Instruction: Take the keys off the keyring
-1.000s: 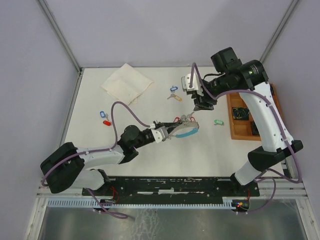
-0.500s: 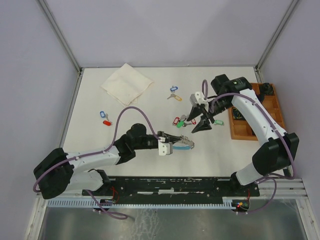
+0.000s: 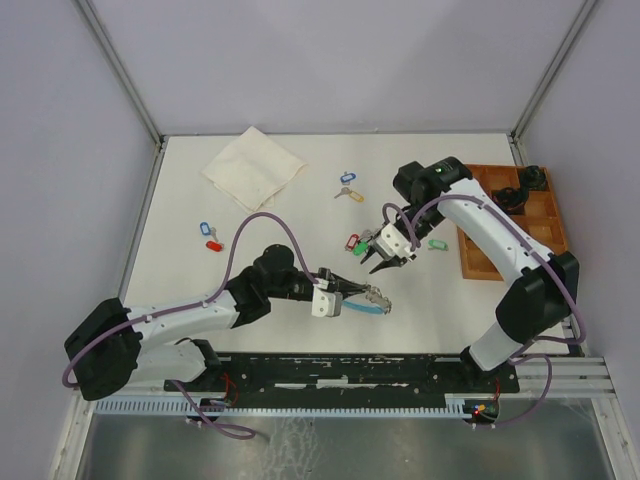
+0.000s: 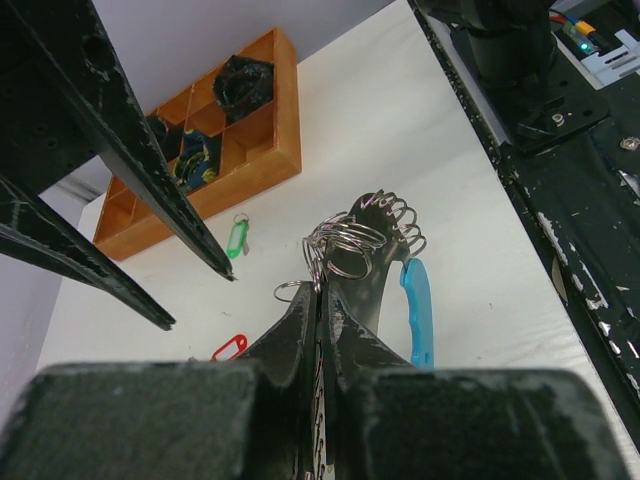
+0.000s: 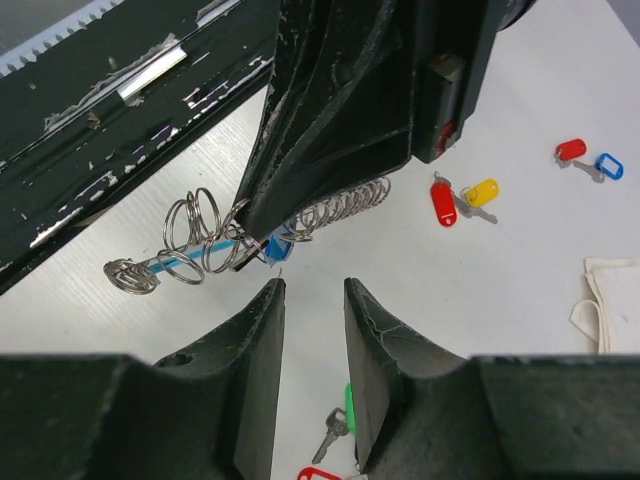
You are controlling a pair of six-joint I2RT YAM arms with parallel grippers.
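Observation:
My left gripper [image 3: 357,291] is shut on the keyring [image 3: 373,298], a silvery coiled loop [image 4: 378,214] with a light-blue band [image 4: 418,310], held well above the table. Several thin wire rings [image 5: 197,240] are bunched at its closed tips [image 4: 322,296]. My right gripper [image 3: 379,265] hovers just beyond the keyring, open, with nothing between its fingers [image 5: 262,330]. A key with a green tag [image 5: 338,428] lies on the table under it, beside a red tag [image 3: 351,242]. More tagged keys lie apart: green [image 3: 435,244], blue and yellow [image 3: 346,186], blue and red [image 3: 209,236].
A wooden compartment tray [image 3: 478,262] with dark items stands at the right edge. A folded white cloth [image 3: 252,167] lies at the back left. The black base rail [image 3: 350,370] runs along the near edge.
My right arm swung down to just beyond the keyring, and its jaws narrowed. My left gripper pulled the keyring slightly nearer.

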